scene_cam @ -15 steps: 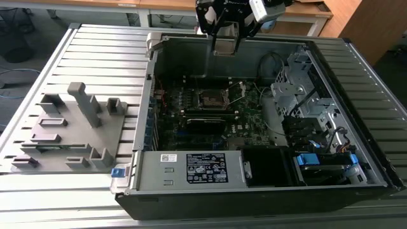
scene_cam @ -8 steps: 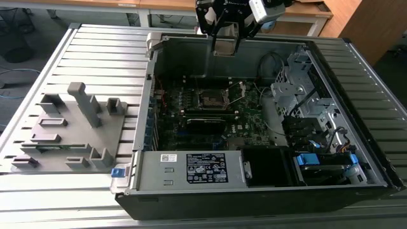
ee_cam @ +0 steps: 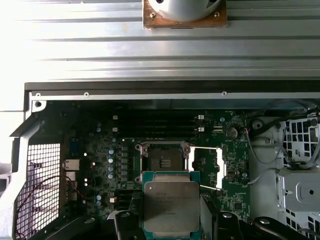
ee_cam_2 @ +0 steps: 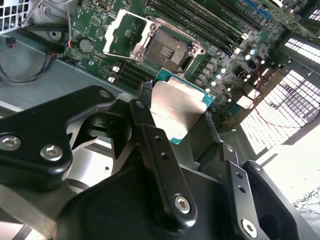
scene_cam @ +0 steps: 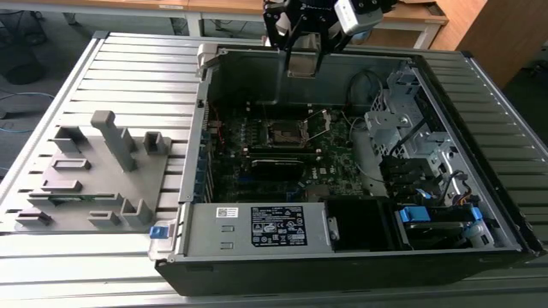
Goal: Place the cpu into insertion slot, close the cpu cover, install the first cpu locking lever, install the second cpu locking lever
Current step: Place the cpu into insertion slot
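We see the cpu (ee_cam: 171, 204) topped in dull matt grey metal, the cpu cover (ee_cam_2: 111, 34) in bright bare silver metal, the gripper (ee_cam_2: 175, 102) matt black, the tabletop (scene_cam: 128, 70) ribbed grey metal.

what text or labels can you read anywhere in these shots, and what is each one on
Nothing here is clear enough to quote.
Black label on the grey power supply box: lines of print and symbols, too small to read.
White sticker beside that label: too small to read.
Top of the cpu, in the first wrist view: faint lines of print, too blurred to read.
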You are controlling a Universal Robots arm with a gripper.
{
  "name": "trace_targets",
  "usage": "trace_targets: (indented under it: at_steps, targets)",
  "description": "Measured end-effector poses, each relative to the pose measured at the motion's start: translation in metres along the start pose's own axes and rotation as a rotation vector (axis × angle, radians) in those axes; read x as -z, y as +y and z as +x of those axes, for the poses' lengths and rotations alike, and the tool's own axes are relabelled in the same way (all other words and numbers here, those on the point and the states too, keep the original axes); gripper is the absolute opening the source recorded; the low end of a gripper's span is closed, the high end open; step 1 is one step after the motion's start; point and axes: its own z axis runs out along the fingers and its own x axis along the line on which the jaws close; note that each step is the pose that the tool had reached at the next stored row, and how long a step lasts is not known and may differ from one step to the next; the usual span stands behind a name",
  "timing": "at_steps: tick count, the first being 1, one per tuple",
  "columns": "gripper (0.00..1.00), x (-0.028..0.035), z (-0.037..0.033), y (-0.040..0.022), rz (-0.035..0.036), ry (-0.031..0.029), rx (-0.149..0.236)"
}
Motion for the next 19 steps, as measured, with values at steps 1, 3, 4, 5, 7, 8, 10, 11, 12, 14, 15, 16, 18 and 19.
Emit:
trace_targets:
  at_steps: [1,3,4,5,7,8,10,11,12,14,15,16,18,19]
  targets:
    - [0.54,-0.0005,0.0,0.0,0.0001,0.0,0.0]
    - [0.54,-0.0005,0.0,0.0,0.0001,0.0,0.0]
    - [0.54,-0.0005,0.0,0.0,0.0002,0.0,0.0]
    - [0.54,-0.0005,0.0,-0.0001,0.0002,0.0,0.0]
    - [0.54,-0.0006,0.0,-0.0001,0.0,0.0,0.0]
    - [0.54,-0.0006,0.0,-0.0001,0.0,0.0,0.0]
    - [0.54,-0.0019,0.0,-0.0002,-0.0003,-0.0002,0.0]
    - [0.54,-0.0029,0.0,-0.0003,-0.0004,-0.0002,0.0]
    - [0.54,-0.0036,-0.0001,-0.0003,-0.0003,-0.0001,0.0]
    - [0.54,-0.0038,-0.0001,-0.0003,0.0,0.0,0.0]
    - [0.54,-0.0038,-0.0001,-0.0003,0.0,0.0001,0.0]
    - [0.54,-0.0041,-0.0001,-0.0004,-0.0002,0.0,0.0]
    - [0.54,-0.0043,-0.0001,-0.0004,-0.0002,0.0,0.0]
    - [0.54,-0.0044,-0.0001,-0.0004,-0.0002,0.0,0.0]
